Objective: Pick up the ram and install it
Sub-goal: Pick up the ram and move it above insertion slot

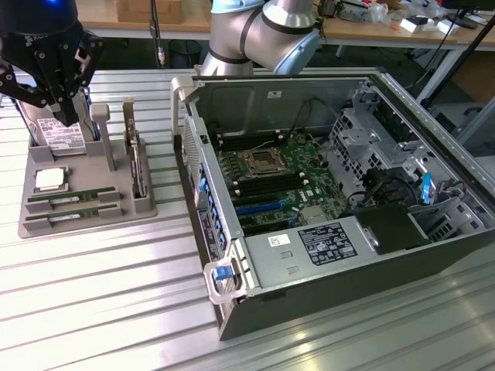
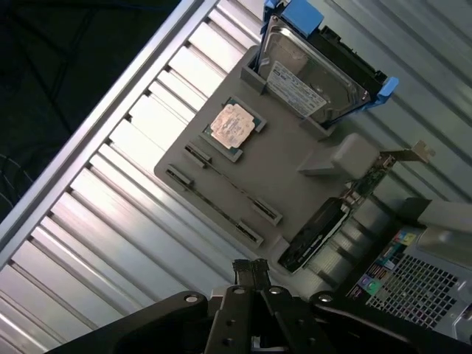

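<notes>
Two green ram sticks lie side by side in slots at the front of a grey holder tray on the exterior view's left. In the wrist view they show edge-on as thin dark lines across the tray. My black gripper hangs above the back of the tray, over the hard drive. It is well clear of the ram. Its fingers are shut with nothing between them.
A silver processor chip sits in the tray behind the ram. An expansion card stands upright at the tray's right end. The open computer case lies to the right, its motherboard exposed with dark memory slots around the socket.
</notes>
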Controlling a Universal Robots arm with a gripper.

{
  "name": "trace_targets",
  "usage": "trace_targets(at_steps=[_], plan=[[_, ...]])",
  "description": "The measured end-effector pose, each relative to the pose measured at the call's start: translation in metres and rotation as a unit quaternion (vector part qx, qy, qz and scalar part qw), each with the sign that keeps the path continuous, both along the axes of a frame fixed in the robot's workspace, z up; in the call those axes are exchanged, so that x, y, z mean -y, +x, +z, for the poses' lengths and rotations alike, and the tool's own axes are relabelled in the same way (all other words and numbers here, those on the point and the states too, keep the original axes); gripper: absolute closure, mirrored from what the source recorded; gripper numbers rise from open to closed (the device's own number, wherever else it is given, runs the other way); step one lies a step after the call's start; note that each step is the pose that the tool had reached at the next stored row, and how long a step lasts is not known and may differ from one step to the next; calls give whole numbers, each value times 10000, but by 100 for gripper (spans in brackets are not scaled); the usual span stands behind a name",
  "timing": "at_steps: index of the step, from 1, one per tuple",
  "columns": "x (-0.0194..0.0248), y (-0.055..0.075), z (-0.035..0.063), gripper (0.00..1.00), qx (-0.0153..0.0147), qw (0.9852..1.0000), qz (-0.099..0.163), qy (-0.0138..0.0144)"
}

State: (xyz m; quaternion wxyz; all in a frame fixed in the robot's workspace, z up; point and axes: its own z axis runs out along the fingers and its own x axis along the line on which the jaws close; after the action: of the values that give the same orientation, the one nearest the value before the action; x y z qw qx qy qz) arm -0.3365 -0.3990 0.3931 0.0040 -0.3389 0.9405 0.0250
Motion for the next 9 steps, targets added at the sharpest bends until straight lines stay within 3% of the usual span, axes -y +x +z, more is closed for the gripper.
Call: trace_targets(at_steps=[9], plan=[[0, 0, 0, 89, 0, 9989, 461, 0]])
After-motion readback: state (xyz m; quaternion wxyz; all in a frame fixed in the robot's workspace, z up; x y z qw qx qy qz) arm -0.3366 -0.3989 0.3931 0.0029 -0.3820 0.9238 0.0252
